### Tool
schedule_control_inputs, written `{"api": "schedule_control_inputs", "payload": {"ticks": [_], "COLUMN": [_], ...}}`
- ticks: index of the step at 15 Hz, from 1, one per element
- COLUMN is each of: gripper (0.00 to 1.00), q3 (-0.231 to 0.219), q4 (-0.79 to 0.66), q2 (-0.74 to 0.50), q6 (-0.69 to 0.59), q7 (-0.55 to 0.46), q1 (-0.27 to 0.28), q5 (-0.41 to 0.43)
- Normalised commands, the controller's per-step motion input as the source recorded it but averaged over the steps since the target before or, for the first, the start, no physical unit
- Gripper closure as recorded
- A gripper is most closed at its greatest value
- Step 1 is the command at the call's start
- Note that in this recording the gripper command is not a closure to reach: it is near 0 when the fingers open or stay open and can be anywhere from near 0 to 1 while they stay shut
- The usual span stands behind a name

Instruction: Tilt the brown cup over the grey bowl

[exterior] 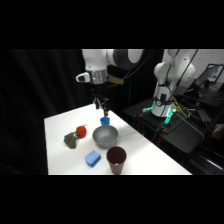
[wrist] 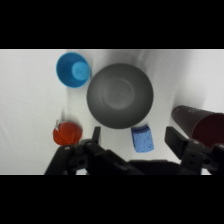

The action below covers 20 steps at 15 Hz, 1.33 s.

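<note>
- The gripper (exterior: 102,106) hangs above the middle of the white bench (exterior: 150,155), roughly over the blue sponge and clear of everything on the surface.
- In the wrist view the gripper (wrist: 134,137) has its two fingers (wrist: 96,135) spread well apart, with nothing between them but the bench and the blue sponge below.
- The brown cup (exterior: 116,159) stands upright near the front edge of the bench, just in front of the grey bowl (exterior: 105,135) and a little to its right; the two look near each other but not touching.
- In the wrist view the brown cup (wrist: 200,125) shows at the right edge, beside the right-hand finger, apart from the grey bowl (wrist: 120,95), which fills the middle of the picture.
- The bowl sits open side up, and its inside looks bare.
- The small blue cup (wrist: 73,70) stands upright just beside the bowl on its far side.
- A blue sponge (exterior: 92,158) lies flat on the bench, left of the brown cup and in front of the bowl; in the wrist view the sponge (wrist: 142,138) shows between the fingers.
- A red round object (exterior: 81,131) lies left of the bowl, with a dull green lump (exterior: 71,140) against it.
- The red object (wrist: 67,133) also shows at the lower left of the wrist view.
</note>
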Motion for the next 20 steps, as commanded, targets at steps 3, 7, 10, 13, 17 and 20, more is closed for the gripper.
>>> {"api": "schedule_control_inputs", "payload": {"ticks": [3, 7, 10, 13, 17, 20], "gripper": [0.00, 0.00, 0.00, 0.00, 0.00, 0.00], "q3": [0.057, 0.154, 0.152, 0.102, 0.082, 0.074], "q4": [-0.02, -0.01, 0.07, 0.16, 0.26, 0.28], "q2": [-0.03, -0.08, 0.00, 0.11, 0.20, 0.26], "q6": [0.01, 0.02, 0.00, 0.01, 0.04, 0.16], "q7": [0.08, 0.33, 0.29, 0.17, -0.01, -0.14], "q1": [0.040, 0.177, 0.181, 0.124, 0.082, 0.068], "q5": [-0.068, -0.206, -0.175, -0.134, 0.042, 0.131]}}
